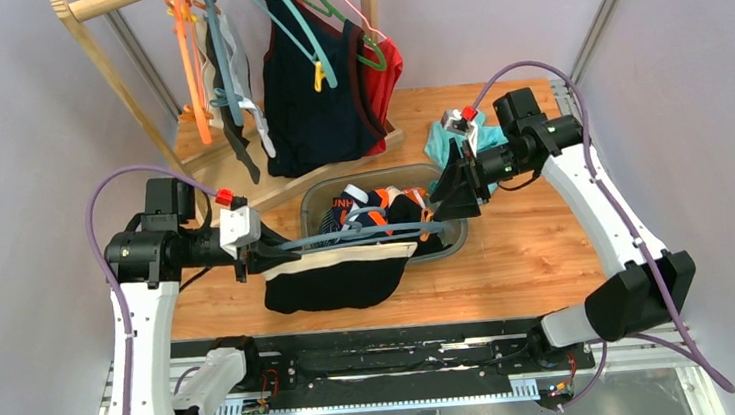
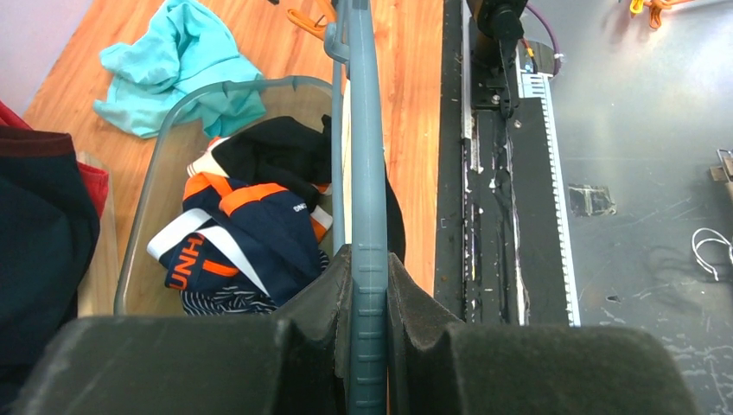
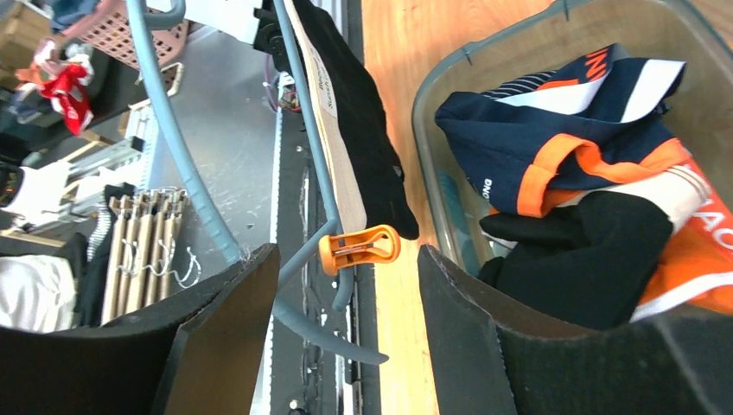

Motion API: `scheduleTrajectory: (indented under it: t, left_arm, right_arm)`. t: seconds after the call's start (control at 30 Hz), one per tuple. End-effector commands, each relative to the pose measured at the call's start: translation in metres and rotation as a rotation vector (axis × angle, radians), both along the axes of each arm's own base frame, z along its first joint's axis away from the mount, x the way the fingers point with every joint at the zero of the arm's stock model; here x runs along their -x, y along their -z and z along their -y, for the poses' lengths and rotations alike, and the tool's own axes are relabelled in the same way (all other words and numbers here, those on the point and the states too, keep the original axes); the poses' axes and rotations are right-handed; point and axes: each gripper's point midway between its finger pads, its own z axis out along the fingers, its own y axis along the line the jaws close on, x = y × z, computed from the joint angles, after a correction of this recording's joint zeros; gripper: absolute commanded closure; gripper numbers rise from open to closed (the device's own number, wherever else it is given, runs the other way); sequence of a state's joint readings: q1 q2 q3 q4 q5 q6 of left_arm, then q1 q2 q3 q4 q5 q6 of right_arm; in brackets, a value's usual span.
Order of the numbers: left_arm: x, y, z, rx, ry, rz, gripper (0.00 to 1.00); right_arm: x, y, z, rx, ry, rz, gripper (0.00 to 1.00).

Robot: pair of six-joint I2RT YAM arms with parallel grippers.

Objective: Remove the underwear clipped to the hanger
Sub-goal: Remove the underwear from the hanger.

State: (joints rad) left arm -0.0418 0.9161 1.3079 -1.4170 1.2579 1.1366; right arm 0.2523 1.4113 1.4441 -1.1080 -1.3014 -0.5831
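My left gripper is shut on one end of a grey-blue hanger and holds it level over the table's near side. It shows in the left wrist view, pinching the hanger bar. Dark underwear with a beige waistband hangs from the hanger. An orange clip pins it at the hanger's right end. My right gripper is open. In the right wrist view its jaws stand apart on either side of the clip, not touching it. The underwear runs along the hanger there.
A clear plastic bin behind the hanger holds navy, orange and black briefs. A teal cloth lies behind the right gripper. A wooden rack at the back left carries hangers and a navy tank top.
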Motion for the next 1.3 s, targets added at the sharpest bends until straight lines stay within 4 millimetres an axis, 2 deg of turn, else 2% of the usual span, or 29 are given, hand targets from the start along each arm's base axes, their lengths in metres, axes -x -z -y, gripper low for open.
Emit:
scheduleTrajectory:
  t: [0.0,0.27,0.47,0.73,0.9,1.07,1.27]
  left_arm:
    - [0.000,-0.005,0.004,0.031,0.033,0.035,1.00]
    - [0.003,-0.013,0.007,0.064,0.044,0.012,1.00]
    - [0.000,-0.022,0.008,0.081,0.035,-0.047,1.00]
    - [-0.007,-0.027,0.008,0.080,0.017,-0.107,1.00]
    - [-0.009,-0.032,0.008,0.085,0.010,-0.132,1.00]
    - [-0.012,-0.031,0.007,0.071,-0.006,-0.146,1.00]
    - [-0.022,-0.024,0.003,0.027,-0.057,-0.200,0.97]
  right_arm:
    - [-0.005,-0.018,0.006,0.035,0.069,0.124,0.38]
    - [-0.014,-0.038,0.017,0.084,0.182,0.297,0.37]
    - [0.000,-0.068,0.020,0.044,0.182,0.461,0.37]
    - [0.030,-0.067,-0.010,0.058,0.018,0.515,0.38]
    - [0.030,-0.056,-0.032,0.112,-0.029,0.555,0.41]
    - [0.020,-0.053,-0.045,0.113,-0.034,0.534,0.57]
    - [0.009,-0.054,-0.049,0.107,0.030,0.553,0.97]
